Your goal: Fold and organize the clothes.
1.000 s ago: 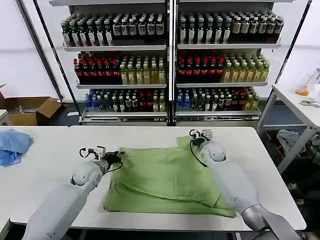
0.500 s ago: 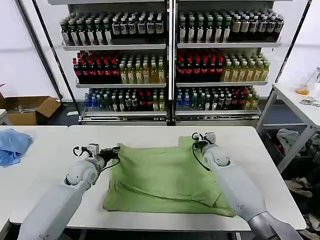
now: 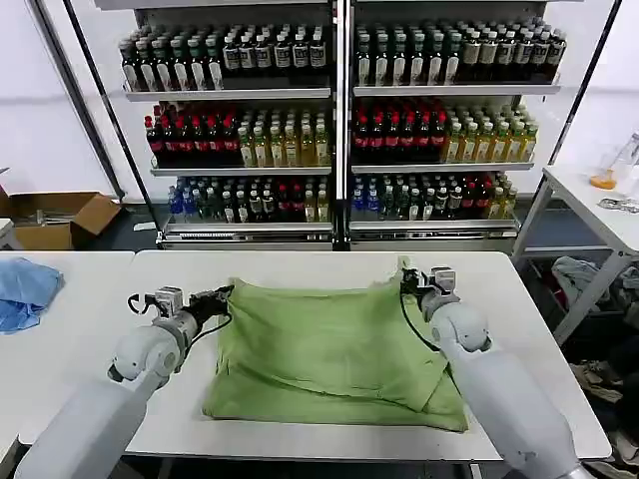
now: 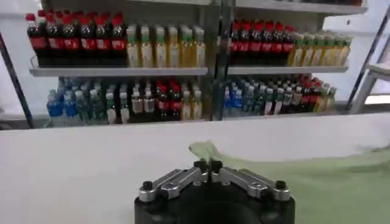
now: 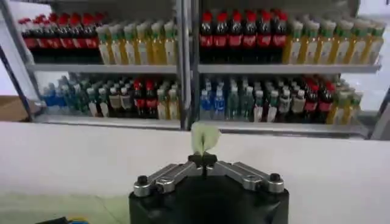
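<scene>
The clothes, a sage-green T-shirt [image 3: 329,354], lie folded on the white table [image 3: 300,264], stretched between both arms. My left gripper [image 3: 226,293] is shut on the shirt's far left corner; in the left wrist view a green flap [image 4: 210,150] rises from its pinched fingertips [image 4: 208,165]. My right gripper [image 3: 404,274] is shut on the far right corner, and a small green tuft [image 5: 204,137] sticks up out of its tips [image 5: 203,160]. The far edge hangs taut and slightly raised between the two grips. No printed graphic shows.
A light blue cloth [image 3: 25,289] lies on the neighbouring table to the left. Shelves of bottles [image 3: 339,120] stand behind the table. A cardboard box [image 3: 55,220] sits on the floor at left, and another table [image 3: 599,205] stands at right.
Both grippers have moved apart, left one leftward and right one rightward, pulling the shirt's far edge wider and straighter. The cloth now hangs higher at its far edge.
</scene>
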{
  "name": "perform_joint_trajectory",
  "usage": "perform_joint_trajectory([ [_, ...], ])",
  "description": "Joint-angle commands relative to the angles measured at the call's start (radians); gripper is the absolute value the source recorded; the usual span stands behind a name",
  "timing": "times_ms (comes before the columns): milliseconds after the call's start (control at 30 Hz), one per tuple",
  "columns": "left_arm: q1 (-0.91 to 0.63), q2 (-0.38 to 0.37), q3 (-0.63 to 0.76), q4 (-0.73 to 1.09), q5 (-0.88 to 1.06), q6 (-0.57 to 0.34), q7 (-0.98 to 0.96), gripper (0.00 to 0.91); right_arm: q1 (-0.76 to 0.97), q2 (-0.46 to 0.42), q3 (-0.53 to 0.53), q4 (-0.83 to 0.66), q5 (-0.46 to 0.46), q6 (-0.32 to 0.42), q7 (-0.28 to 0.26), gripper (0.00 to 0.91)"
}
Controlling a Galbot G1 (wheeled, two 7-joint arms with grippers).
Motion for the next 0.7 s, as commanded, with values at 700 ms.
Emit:
perform_joint_trajectory([
  [700,0.359,0.059,-0.107,-0.233,0.135,0.018,0.017,0.020,-0.695,-0.091,0.352,0.561,-0.003,-0.061,0.038,0.000],
])
